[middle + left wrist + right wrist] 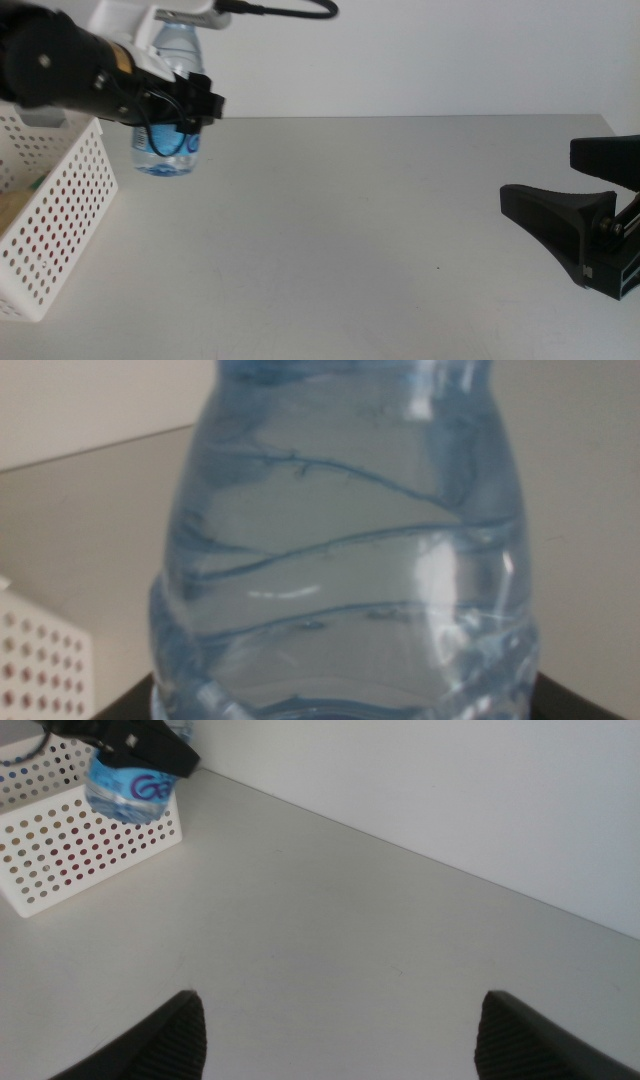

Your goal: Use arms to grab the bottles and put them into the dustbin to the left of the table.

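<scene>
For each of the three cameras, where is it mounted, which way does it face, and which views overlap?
Middle view: looks forward and down over the table; left pincer holds the water bottle beside the dustbin, right pincer waits at the right edge.
Left wrist view: sits on the left arm, filled by the water bottle; dustbin corner visible.
Right wrist view: sits on the right arm, facing across the table toward the dustbin; its open jaws show.
All three share the bottle and dustbin.

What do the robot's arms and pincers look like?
The left arm is fat and black, with a white box on top and a thick black cable looping from it. Its left pincer is black, with thin wires. The right pincer is black too, with two flat, pointed fingers.
</scene>
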`<state>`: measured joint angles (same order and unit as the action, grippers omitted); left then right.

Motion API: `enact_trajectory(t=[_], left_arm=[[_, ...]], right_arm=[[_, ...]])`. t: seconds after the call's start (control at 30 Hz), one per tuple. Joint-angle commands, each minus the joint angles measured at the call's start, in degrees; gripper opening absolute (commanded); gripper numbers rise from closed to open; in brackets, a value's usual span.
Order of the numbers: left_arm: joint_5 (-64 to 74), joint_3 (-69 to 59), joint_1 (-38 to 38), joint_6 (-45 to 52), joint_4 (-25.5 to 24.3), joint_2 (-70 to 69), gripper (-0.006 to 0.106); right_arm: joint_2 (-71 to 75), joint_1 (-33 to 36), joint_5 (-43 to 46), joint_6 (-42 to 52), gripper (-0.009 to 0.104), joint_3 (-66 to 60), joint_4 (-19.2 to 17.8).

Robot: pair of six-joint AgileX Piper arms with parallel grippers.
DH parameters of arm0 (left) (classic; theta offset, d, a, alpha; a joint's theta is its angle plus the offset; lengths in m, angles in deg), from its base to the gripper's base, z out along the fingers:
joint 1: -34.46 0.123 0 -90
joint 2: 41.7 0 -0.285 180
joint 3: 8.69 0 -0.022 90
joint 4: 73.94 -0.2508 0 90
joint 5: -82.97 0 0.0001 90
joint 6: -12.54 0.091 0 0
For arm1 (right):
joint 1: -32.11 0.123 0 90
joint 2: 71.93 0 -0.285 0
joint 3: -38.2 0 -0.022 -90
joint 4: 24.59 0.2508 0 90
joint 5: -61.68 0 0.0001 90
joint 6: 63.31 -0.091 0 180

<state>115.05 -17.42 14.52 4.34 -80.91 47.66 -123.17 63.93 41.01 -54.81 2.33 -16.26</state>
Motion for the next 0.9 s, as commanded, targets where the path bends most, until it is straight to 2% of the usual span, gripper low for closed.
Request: enact_trajectory(t=[0.0, 0.13, 0.4, 0.57, 0.87], left_arm=[[6.50, 7.05, 4.08, 4.20, 2.77, -2.66, -0.002], [17.87, 13.16, 12.89, 12.87, 6.02, -1.43, -0.002], [34.72, 27.17, 28.40, 19.66, 8.07, 4.44, -0.002], [37.80, 29.85, 32.63, 26.09, 9.68, 9.35, -0.002], [37.28, 29.85, 36.08, 26.29, 9.28, 19.75, -0.002]], right_arm=[[0.37, 0.29, 3.82, 0.70, 0.075, 2.18, -0.12], [0.37, 0.29, 3.82, 0.70, 0.075, 2.18, -0.12], [0.37, 0.29, 3.82, 0.70, 0.075, 2.18, -0.12], [0.37, 0.29, 3.82, 0.70, 0.075, 2.18, -0.12], [0.37, 0.29, 3.82, 0.70, 0.075, 2.18, -0.12]])
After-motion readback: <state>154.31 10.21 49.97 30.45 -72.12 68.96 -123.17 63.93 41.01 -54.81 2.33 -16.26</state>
